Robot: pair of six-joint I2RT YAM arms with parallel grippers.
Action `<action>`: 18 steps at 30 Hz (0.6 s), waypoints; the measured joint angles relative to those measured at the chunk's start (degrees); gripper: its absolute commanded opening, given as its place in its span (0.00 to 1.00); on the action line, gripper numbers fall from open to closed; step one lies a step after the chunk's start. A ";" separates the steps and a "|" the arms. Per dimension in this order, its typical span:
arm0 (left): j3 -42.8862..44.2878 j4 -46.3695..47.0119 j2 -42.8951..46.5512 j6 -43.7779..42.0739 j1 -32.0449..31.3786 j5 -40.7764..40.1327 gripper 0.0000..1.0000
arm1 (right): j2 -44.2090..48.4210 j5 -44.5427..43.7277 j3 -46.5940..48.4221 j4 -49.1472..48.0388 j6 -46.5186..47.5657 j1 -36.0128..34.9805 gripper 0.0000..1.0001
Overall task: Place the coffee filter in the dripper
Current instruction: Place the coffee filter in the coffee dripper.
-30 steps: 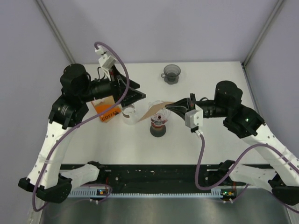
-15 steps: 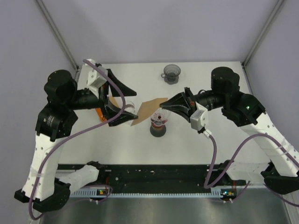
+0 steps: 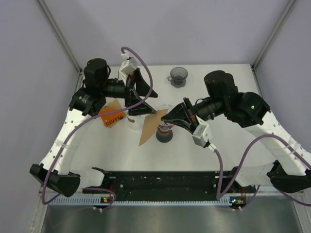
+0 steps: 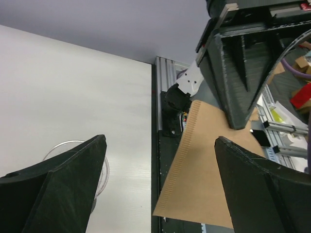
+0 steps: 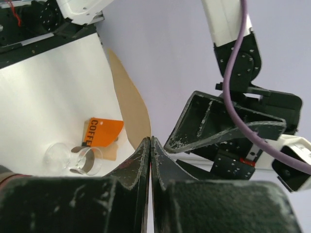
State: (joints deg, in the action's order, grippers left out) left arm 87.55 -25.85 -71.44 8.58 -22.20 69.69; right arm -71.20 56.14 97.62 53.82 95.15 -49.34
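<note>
White table (image 3: pixel 121 155) being lit evenly, being enclosed by pale lilac walls (image 3: pixel 165 29), corners being framed by grey metal posts (image 3: pixel 59 34), near edge being bordered by black rail (image 3: pixel 170 182)

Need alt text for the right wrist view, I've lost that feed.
The right tool is shut on the edge of a brown paper coffee filter, held up off the white table. On the table sit an orange coffee packet and a clear glass vessel; the left arm fills the right side.
</note>
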 measured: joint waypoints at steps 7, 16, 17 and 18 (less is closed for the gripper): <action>-0.42 1.46 -2.58 1.01 -1.11 7.93 0.99 | -2.97 -3.82 1.22 5.01 4.68 -0.02 0.00; -8.61 13.33 -2.45 8.15 -2.34 9.86 0.84 | -3.08 -5.95 2.29 7.13 7.74 -0.02 0.00; -8.61 13.99 -2.69 8.33 -2.32 9.77 0.81 | -3.08 -6.10 2.29 7.15 7.87 -0.02 0.00; -8.61 14.58 -2.80 8.63 -2.34 9.77 0.78 | -3.08 -6.29 2.29 7.15 7.98 -0.02 0.00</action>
State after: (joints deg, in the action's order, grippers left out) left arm 78.94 -11.27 -74.24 17.21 -24.53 79.46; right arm -74.28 49.84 99.92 60.97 103.13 -49.36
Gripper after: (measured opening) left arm 0.859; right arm 0.003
